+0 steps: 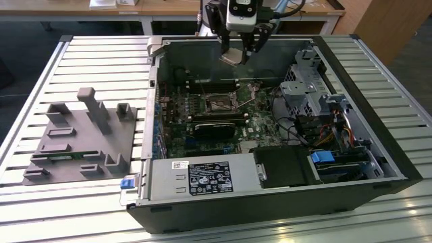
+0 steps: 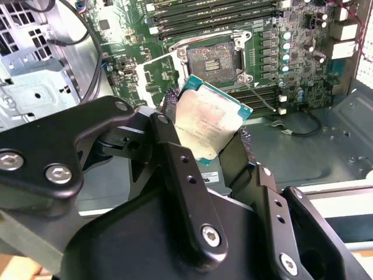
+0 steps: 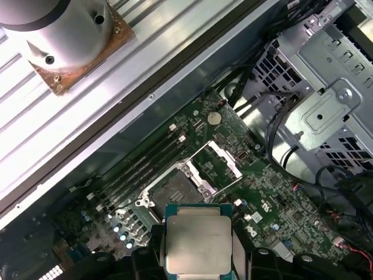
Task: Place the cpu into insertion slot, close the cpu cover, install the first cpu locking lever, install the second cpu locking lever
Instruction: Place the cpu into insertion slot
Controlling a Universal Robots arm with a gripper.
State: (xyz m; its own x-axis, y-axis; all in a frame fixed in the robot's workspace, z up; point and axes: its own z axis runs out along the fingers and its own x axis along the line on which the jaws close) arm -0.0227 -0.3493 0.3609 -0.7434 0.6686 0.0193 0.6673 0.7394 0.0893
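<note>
My gripper (image 1: 242, 52) hangs over the far part of the open computer case (image 1: 398, 167), shut on the cpu (image 1: 233, 56), a flat square chip with a silver-grey top. In both wrist views the cpu (image 2: 210, 122) (image 3: 196, 245) sits between the two black fingers (image 2: 175, 151), held by its opposite edges and tilted. The insertion slot (image 1: 219, 104) (image 2: 213, 57) (image 3: 173, 191) lies bare on the green board below the chip, well apart from it. The cpu cover (image 2: 160, 76) (image 3: 220, 162) stands swung open beside the slot. A thin locking lever (image 2: 260, 96) sticks out at the slot's side.
Long black memory slots (image 2: 215, 13) run beside the socket. A metal drive cage (image 1: 307, 93) and cables (image 1: 300, 134) fill the case on the exterior view's right. A power supply (image 1: 202, 178) sits at the near wall. A grey fixture (image 1: 81, 136) rests on the slatted table (image 1: 40, 212).
</note>
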